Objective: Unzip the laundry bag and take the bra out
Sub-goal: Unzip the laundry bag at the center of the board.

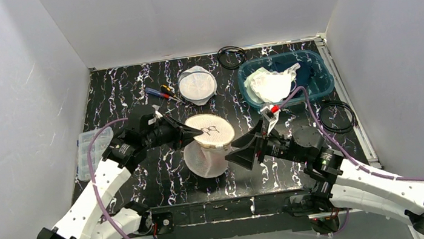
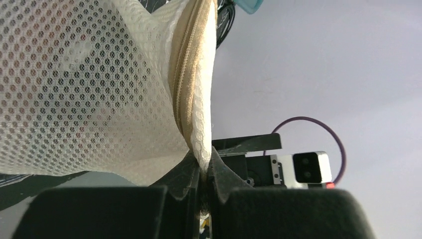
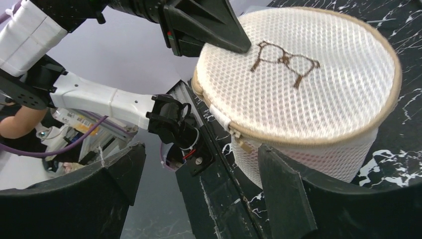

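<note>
Logging this as the unzip step, not yet begun: the zipper [image 3: 221, 119] on the laundry bag [image 1: 209, 147] looks closed along the lid seam as far as we can see. The left gripper [image 2: 204, 172] is clenched on the bag's lid rim, pinching mesh and zip tape on the side of the bag toward its own arm, so we read it as the anchor. The right gripper [image 3: 199, 199] is spread wide with nothing between its fingers [image 3: 293, 194], and hovers just beside the bag on the opposite side, high against its wall. The zipper pull [image 3: 244, 145] hangs off the seam on that same side of the bag, apart from both fingers. The bag hangs upright from the left gripper, above the table [image 1: 132, 86], its lid with the brown bra outline facing up. We cannot see the bra itself; we judge it is inside the bag, hidden by the mesh. Next move, our call: the right gripper lines up on the small pull tab, closes on it, then drags it round the lid seam while the left keeps the rim taut. Risks: the tab is small and floppy, and the soft bag may twist or lift if the pull strays off the seam line. Behind the bag sit a second mesh bag [image 1: 197, 84] and a blue bin [image 1: 328, 81].
</note>
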`<control>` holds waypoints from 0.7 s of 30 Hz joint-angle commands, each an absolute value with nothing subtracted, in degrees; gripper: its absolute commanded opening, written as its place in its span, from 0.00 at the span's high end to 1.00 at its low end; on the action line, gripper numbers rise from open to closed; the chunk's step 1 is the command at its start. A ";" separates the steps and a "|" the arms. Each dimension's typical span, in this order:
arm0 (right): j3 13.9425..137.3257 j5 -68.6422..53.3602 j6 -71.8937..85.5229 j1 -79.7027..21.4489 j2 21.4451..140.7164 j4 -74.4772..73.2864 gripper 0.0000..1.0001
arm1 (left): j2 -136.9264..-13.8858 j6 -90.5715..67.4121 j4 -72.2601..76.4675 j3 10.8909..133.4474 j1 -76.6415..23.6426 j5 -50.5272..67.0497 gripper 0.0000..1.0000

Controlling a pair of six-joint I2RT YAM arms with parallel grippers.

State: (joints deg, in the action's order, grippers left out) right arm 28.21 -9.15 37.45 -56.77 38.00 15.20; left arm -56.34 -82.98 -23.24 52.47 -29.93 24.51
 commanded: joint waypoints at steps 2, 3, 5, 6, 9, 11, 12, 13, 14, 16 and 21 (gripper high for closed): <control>26.19 -10.23 41.62 -56.92 38.79 26.11 0.11 | -51.35 -88.40 -27.52 56.53 -29.53 19.47 1.00; 25.66 -10.01 42.46 -56.92 38.84 27.23 0.11 | -50.96 -88.67 -28.35 56.98 -29.53 18.66 1.00; 24.68 -9.71 43.67 -56.93 38.63 28.81 0.11 | -50.15 -89.23 -29.31 57.78 -29.55 17.18 1.00; 24.33 -9.51 44.04 -56.94 38.55 29.31 0.11 | -49.84 -89.43 -29.56 58.07 -29.53 16.73 1.00; 23.83 -9.01 44.61 -56.89 38.63 29.89 0.11 | -49.44 -89.74 -29.93 58.73 -29.53 16.58 1.00; 23.92 -8.26 44.96 -56.89 38.83 30.44 0.12 | -49.40 -89.84 -30.11 58.86 -29.55 16.86 1.00; 23.84 -7.69 45.12 -56.93 38.97 30.85 0.12 | -49.25 -89.91 -30.00 58.72 -29.54 16.95 1.00; 23.71 -7.08 45.21 -56.90 39.02 31.21 0.12 | -49.03 -90.02 -29.97 58.55 -29.53 16.96 1.00; 23.46 -6.72 45.26 -56.95 39.07 31.87 0.12 | -48.85 -90.07 -29.94 58.35 -29.53 16.94 1.00; 23.15 -6.53 45.27 -56.94 39.45 33.13 0.11 | -48.31 -90.10 -29.68 57.88 -29.53 16.98 1.00; 23.37 -7.95 45.30 -56.90 41.26 36.33 0.06 | -48.11 -90.44 -27.75 56.42 -29.53 17.70 1.00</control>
